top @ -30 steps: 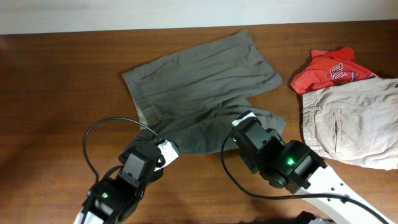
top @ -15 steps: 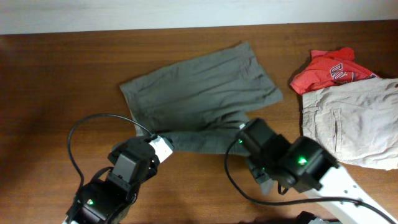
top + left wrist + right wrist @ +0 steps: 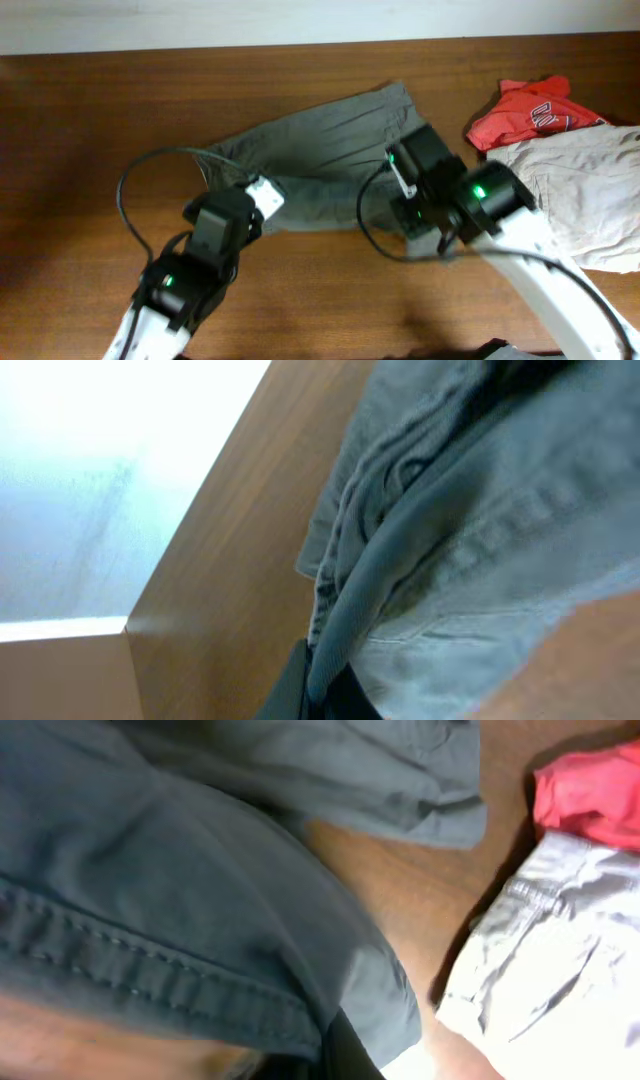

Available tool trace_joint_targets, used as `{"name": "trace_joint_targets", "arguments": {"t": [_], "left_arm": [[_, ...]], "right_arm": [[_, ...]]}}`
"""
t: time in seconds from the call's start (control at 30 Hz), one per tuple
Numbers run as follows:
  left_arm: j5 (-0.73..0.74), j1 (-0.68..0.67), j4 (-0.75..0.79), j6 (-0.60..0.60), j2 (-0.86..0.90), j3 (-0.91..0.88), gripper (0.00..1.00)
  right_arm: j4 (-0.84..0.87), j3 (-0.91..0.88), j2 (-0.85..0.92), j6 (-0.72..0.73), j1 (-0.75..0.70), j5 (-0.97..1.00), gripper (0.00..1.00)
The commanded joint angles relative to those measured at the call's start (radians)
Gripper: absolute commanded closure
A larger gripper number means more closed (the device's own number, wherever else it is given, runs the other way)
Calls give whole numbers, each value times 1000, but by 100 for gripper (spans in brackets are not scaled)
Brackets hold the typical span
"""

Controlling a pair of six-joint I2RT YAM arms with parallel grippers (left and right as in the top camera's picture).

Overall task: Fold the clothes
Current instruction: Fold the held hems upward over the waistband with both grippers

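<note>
Plainly, one pair of olive shorts (image 3: 320, 150), near edge hidden: left gripper (image 3: 262, 195) and right gripper (image 3: 338, 1055) each clamp it, fingertips buried in cloth.

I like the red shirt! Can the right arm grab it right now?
Probably not yet. The right gripper is shut on the olive shorts, so it's busy. The red shirt lies close by, mostly uncovered, so letting go first should free the way.
</note>
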Motion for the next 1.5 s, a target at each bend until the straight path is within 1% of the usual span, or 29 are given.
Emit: {"name": "trace_joint_targets", "arguments": {"t": [0.0,0.17,0.33,0.43,0.5,0.6,0.7,0.77,0.87,1.0,1.03,1.07,1.1,1.17,1.2,1.27,1.3,1.33,1.4,1.47], "left_arm": [[2,61,74,67,98,18,100],[29,124,198,96,217,18,100],[99,192,309,100,348,18,100],[117,218,371,101,406,18,100],[117,231,431,103,441,18,100],[137,252,523,103,483,18,100],[203,281,610,106,530,18,100],[238,298,637,148,555,18,100],[249,321,690,171,613,18,100],[249,339,750,170,677,18,99],[246,342,772,170,692,18,93],[238,347,796,170,698,18,83],[223,352,819,169,699,18,73],[146,359,874,168,692,30,64],[98,363,890,166,687,45,53],[37,370,878,161,674,84,37],[31,370,849,162,663,107,31],[29,370,807,161,650,130,28],[29,369,726,119,628,171,24],[49,365,639,48,604,206,20]], "right_arm": [[55,11,72,-153,-87,-16,96],[188,11,151,-273,-158,-16,96],[396,11,229,-387,-211,-61,96],[500,11,283,-416,-237,-82,96],[575,11,328,-481,-252,-118,96],[676,11,387,-540,-263,-121,96],[790,11,452,-563,-278,-115,96],[847,11,482,-563,-290,-116,96],[938,11,521,-563,-310,-117,95],[1001,11,529,-563,-319,-116,88],[1012,11,529,-562,-321,-116,83],[1022,11,529,-562,-323,-116,76],[1029,12,529,-560,-325,-102,73],[1033,20,528,-525,-327,-35,69],[1028,27,527,-504,-330,3,64],[1000,42,526,-470,-330,47,56],[975,49,525,-467,-331,49,54],[946,58,524,-467,-331,49,49],[921,66,523,-467,-331,49,46],[921,68,523,-468,-331,48,45]]}}
